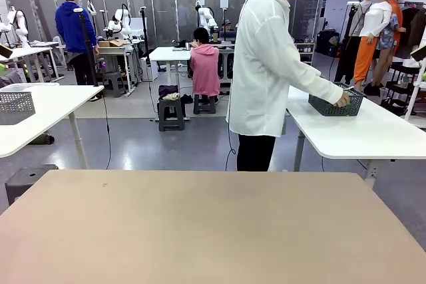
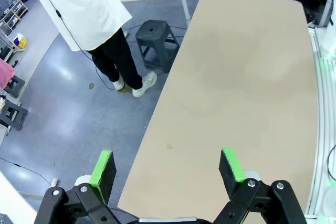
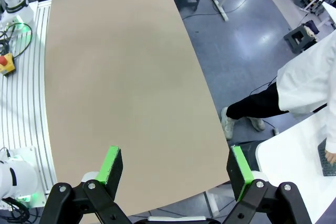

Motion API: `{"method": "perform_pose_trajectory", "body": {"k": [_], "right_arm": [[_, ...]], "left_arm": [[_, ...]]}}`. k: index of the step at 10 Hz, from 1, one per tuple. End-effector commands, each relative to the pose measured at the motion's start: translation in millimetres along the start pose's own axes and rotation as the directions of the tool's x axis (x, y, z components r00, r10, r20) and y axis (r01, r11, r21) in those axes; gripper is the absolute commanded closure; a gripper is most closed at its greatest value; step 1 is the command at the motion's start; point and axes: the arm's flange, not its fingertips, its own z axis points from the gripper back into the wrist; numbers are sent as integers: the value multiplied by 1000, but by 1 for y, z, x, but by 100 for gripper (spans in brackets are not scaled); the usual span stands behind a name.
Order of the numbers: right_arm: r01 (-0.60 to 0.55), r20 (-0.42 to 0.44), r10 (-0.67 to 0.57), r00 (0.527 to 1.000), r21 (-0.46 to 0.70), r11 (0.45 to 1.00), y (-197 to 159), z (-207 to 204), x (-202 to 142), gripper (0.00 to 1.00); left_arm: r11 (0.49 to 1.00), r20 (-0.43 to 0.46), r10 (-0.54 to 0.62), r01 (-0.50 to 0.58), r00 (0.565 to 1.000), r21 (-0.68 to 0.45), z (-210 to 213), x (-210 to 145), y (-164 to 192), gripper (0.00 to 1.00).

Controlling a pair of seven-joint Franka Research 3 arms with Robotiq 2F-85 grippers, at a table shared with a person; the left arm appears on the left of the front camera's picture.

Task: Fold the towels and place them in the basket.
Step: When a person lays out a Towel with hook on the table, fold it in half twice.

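Left wrist view: left gripper (image 2: pixel 167 157) hangs above the left end of the tan table (image 2: pixel 236 77), jaws spread wide, holding nothing. The right gripper (image 3: pixel 174 155) does likewise above the right end. Basket (image 1: pixel 326 106) sits on the white side table (image 1: pixel 373 138) beyond the far right corner, person's hand (image 1: pixel 343 100) on its rim, so I'd keep both arms high and open until basket and towels are within reach.

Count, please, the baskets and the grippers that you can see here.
Baskets: 2 (dark basket, pale basket)
Grippers: 2 (left gripper, right gripper), both open
Total: 4
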Motion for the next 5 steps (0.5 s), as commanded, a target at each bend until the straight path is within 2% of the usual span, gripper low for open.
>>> {"method": "perform_pose_trajectory", "body": {"k": [1, 5], "right_arm": [[-14, 18, 14, 1000, 4, 1000, -1, 0, 0, 0], [2, 1, -2, 1000, -1, 1000, 0, 0, 0, 0]], "left_arm": [[1000, 10, -1, 1, 1000, -4, -1, 0, 0, 0], [1000, 0, 0, 0, 1000, 0, 0, 0, 0, 0]]}}
